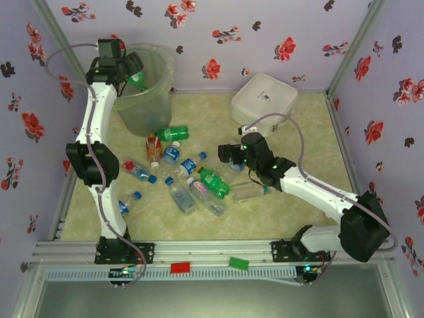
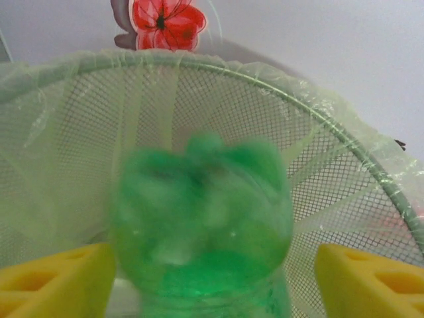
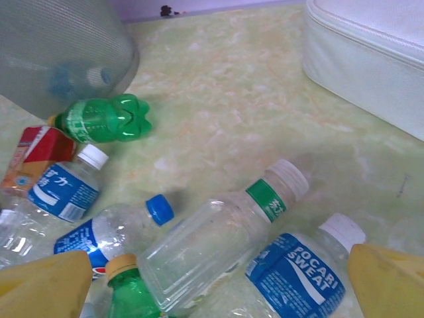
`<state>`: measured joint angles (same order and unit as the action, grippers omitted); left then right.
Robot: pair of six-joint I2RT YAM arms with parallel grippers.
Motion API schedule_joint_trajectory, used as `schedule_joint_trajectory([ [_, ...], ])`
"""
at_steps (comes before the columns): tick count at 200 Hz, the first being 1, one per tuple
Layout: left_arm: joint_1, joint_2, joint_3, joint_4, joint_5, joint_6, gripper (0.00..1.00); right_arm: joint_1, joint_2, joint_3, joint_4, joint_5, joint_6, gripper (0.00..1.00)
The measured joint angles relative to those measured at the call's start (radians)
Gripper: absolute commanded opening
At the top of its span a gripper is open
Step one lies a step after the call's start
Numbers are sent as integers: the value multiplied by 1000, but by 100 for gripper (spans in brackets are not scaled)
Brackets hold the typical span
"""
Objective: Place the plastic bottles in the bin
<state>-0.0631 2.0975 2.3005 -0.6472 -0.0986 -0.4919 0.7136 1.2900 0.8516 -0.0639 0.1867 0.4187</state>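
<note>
Blurred and glossy, a lobed green bottle (image 2: 202,225) sat between the yellow wedge fingers (image 2: 53,281) of my left claw (image 2: 212,281). They stood apart, with a gap on the bottle's right side, over the mouth of the round, mesh-walled, bag-lined bin (image 2: 331,172). My right claw (image 3: 218,291) hung wide open, gripping nothing, above clear crinkled bottles (image 3: 212,245) strewn on the marbled table (image 3: 232,99).

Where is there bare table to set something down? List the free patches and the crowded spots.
Free: the table strip between the bin and the white box; the right side between that box and the right arm; the near edge in front of the bottles. Crowded: the middle, where the bottles lie packed.
</note>
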Motion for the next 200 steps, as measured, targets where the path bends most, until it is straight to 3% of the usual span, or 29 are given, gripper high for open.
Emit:
schedule_joint_trajectory([
  [41, -5, -41, 2, -15, -6, 27, 100, 0, -5, 3, -101, 55, 23, 100],
  [73, -54, -255, -224, 43, -6, 70, 100, 0, -15, 43, -243, 127, 81, 100],
  [105, -208, -591, -617, 245, 1, 100, 100, 0, -26, 87, -375, 194, 149, 100],
  [132, -335, -784, -906, 427, 16, 96, 100, 0, -27, 110, -505, 227, 239, 100],
  [168, -484, -883, -1221, 575, 20, 56, 100, 0, -28, 116, -659, 220, 378, 100],
  [200, -621, -886, -1383, 635, 21, 2, 100, -36, -64, 60, -676, 136, 518, 99],
])
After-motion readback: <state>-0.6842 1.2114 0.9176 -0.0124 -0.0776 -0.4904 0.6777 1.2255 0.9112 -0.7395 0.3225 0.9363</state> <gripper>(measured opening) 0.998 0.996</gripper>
